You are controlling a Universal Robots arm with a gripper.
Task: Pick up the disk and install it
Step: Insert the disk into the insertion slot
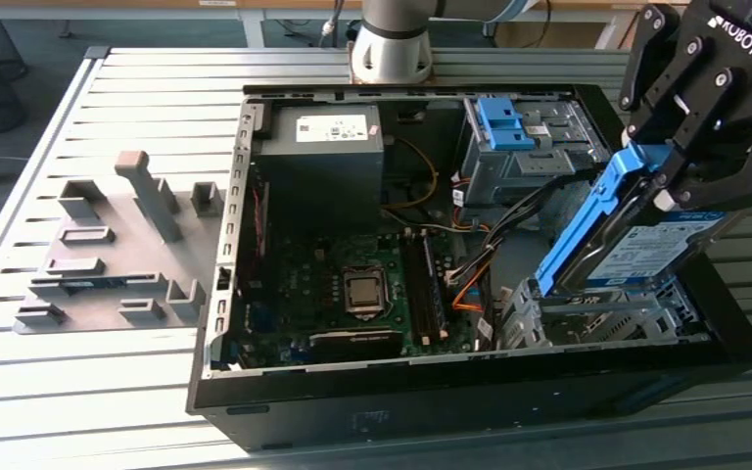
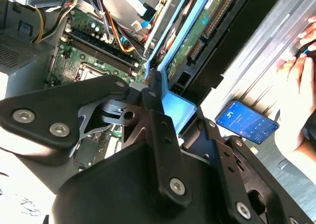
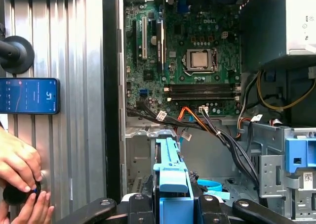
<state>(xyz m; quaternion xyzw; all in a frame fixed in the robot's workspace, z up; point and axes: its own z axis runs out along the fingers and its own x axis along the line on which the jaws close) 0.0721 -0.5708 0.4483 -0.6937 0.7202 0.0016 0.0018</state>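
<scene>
Gripper (image 1: 684, 182) clamped on upper end of disk (image 1: 637, 250); disk on edge, long axis steeply tilted, lower end at mouth of cage (image 1: 591, 318) directly beneath; contact unclear.

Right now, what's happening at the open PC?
The arm's gripper is shut on the disk, gripping its blue carrier frame. The disk hangs tilted over the metal drive cage in a corner of the open computer case, not yet seated. In the first wrist view, a person's hand is on the table outside the case, near a phone.
</scene>
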